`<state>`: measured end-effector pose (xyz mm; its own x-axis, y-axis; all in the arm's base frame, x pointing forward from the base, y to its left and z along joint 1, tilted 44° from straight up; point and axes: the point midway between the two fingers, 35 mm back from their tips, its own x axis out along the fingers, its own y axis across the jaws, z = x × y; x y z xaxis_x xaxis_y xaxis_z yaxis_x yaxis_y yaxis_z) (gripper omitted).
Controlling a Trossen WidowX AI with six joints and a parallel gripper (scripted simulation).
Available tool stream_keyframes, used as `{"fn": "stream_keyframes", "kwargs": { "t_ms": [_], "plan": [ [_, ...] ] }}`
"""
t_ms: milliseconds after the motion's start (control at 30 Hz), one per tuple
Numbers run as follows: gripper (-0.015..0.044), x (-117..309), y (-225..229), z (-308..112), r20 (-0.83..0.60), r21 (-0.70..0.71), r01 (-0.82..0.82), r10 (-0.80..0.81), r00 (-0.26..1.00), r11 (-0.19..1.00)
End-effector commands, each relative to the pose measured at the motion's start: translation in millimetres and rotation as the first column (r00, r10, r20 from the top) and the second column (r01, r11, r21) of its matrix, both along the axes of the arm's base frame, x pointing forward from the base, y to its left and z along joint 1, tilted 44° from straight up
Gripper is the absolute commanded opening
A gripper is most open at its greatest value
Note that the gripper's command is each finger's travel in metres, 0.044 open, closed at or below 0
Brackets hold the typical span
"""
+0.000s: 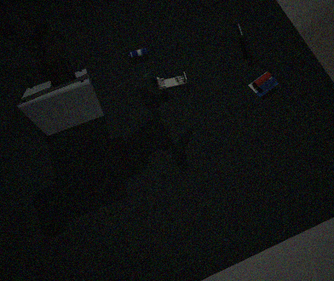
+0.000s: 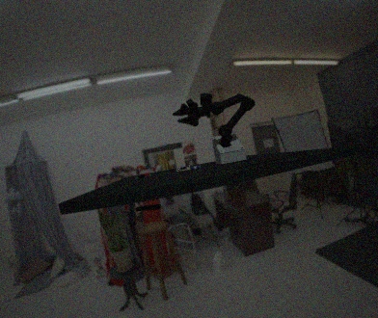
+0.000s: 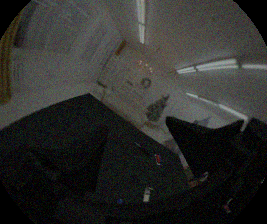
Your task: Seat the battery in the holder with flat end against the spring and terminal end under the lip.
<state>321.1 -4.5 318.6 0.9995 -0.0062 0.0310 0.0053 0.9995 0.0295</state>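
The battery (image 1: pixel 138 53) (image 3: pixel 120 201), blue with a pale band, lies on its side on the dark table, apart from the holder. The small whitish holder (image 1: pixel 172 82) (image 3: pixel 146 194) sits on the table with raised ends, and no battery is in it. In the exterior view both are tiny and hard to separate. My gripper (image 2: pixel 175 117) (image 3: pixel 136 123) is open with nothing between the fingers, held high above the table and roughly level. It touches neither the battery nor the holder. The pictures are dark and grainy, so the battery's terminal end is unclear.
A red and blue block (image 1: pixel 264 83) (image 3: pixel 158 159) lies beyond the holder, with a thin pen-like stick (image 1: pixel 240 30) near it. A large pale box (image 1: pixel 65 108) (image 2: pixel 232 154) stands at the arm's base. The dark table (image 1: pixel 235 170) (image 2: pixel 121 194) ends at straight edges.
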Motion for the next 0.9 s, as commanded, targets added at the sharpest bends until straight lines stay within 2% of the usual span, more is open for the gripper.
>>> {"fn": "stream_keyframes", "kwargs": {
  "t_ms": [0,67,167,267,367,467,567,633,867],
  "plan": [
    [0.0374,2,1,-4,-0.015,0.001,-0.006,0.006,1.000,1.000],
    [0.0321,14,5,-33,-0.138,0.014,-0.051,0.052,0.989,0.999],
    [0.0242,28,14,-99,-0.397,0.094,-0.134,0.161,0.904,0.986],
    [0.0232,25,23,-161,-0.604,0.231,-0.171,0.278,0.747,0.958],
    [0.0232,9,33,-213,-0.733,0.398,-0.140,0.406,0.545,0.907],
    [0.0232,-14,44,-252,-0.773,0.562,-0.036,0.540,0.332,0.826],
    [0.0232,-37,55,-275,-0.730,0.683,0.122,0.666,0.152,0.720],
    [0.0232,-43,58,-279,-0.710,0.704,0.166,0.695,0.116,0.691],
    [0.0232,-42,59,-281,-0.710,0.704,0.166,0.695,0.116,0.691]
  ]
}}
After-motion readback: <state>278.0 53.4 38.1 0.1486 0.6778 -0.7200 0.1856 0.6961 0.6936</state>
